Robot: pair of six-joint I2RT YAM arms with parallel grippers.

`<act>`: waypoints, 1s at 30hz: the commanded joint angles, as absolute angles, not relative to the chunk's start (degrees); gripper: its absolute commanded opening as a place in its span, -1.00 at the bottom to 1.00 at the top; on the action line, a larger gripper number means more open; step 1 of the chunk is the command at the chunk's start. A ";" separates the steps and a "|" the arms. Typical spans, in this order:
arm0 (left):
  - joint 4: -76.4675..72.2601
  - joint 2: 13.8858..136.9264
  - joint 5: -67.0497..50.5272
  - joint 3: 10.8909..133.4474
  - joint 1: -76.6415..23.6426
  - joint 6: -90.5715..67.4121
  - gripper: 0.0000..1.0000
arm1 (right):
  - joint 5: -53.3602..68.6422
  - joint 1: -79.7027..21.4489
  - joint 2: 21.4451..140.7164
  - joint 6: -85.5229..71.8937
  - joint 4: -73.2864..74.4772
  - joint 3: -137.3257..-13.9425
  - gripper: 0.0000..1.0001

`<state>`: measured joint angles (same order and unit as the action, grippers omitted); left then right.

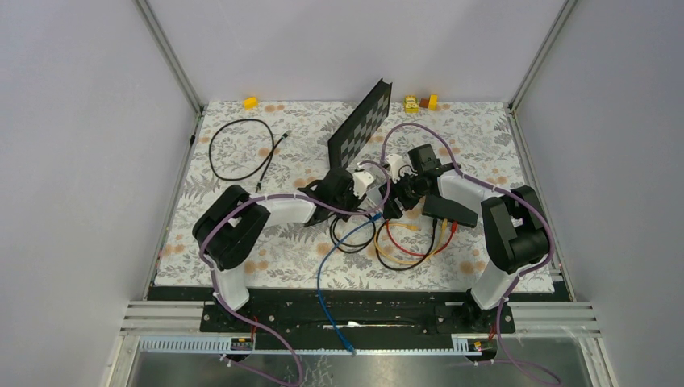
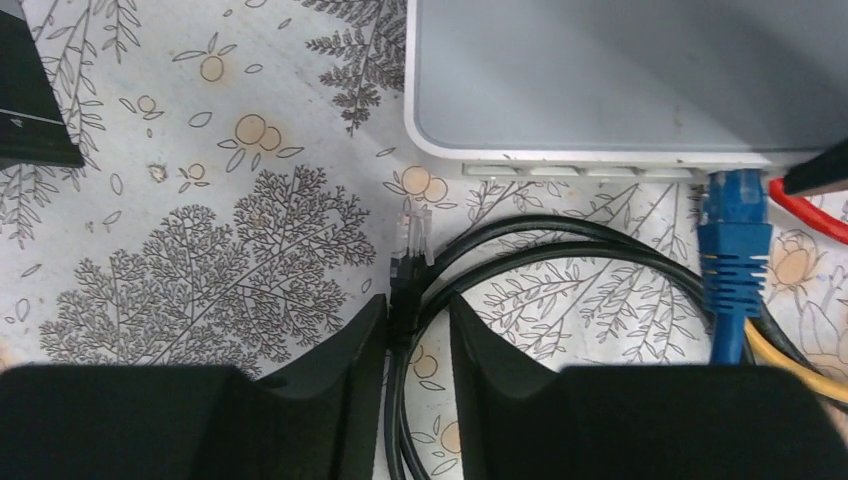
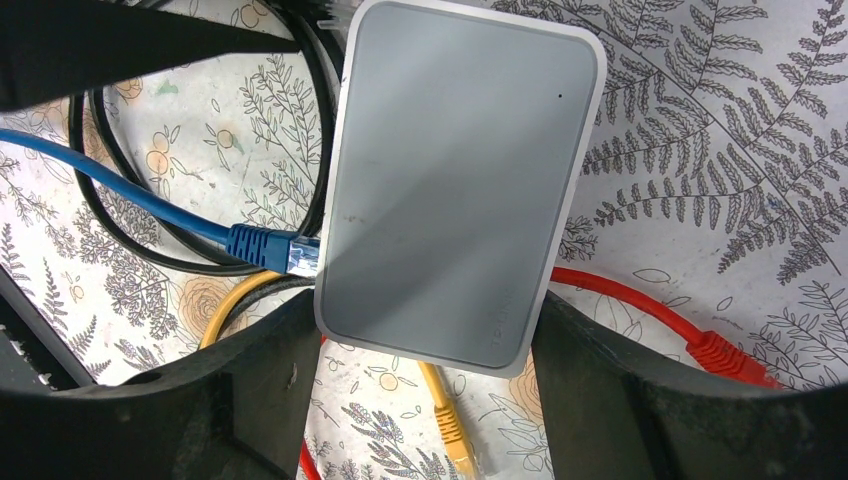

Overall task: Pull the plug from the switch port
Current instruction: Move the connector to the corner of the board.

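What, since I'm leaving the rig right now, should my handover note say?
Left tool: open, astride the black cable just behind the black plug, with a gap on one side.
Right tool: shut on the grey switch, fingers on two opposite sides.
Done: the black plug lies free on the mat, short of the ports.
Left: the blue plug sits in a port, so it is probably the one to pull next.

The switch is a flat, pale grey box with a white rim, its broad face up and a row of ports along one narrow edge. The plug — clear tip, black boot, black cable — lies unplugged on the mat just beside that edge, tip toward it.
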<state>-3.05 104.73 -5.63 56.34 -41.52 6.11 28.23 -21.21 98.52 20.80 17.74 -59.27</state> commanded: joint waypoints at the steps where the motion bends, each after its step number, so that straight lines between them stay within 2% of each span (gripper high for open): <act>1: 3.36 107.58 -1.16 58.22 -41.31 5.27 -0.46 | 30.64 -20.72 95.78 20.87 16.88 -59.57 -0.14; 10: 7.22 104.85 -0.31 59.35 -40.76 8.01 -0.98 | 30.87 -20.48 95.86 20.76 16.55 -59.48 -0.14; 21: 14.28 96.70 -0.93 58.30 -33.83 14.97 -1.00 | 31.03 -20.42 96.46 20.39 16.04 -59.75 -0.14; 30: 13.59 92.91 -1.17 57.35 -22.37 17.38 -1.00 | 31.12 -20.44 96.94 19.95 15.86 -60.03 -0.13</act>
<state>14.20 95.57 -1.76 57.98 -26.44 15.51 29.45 -20.82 98.52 20.51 17.30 -59.27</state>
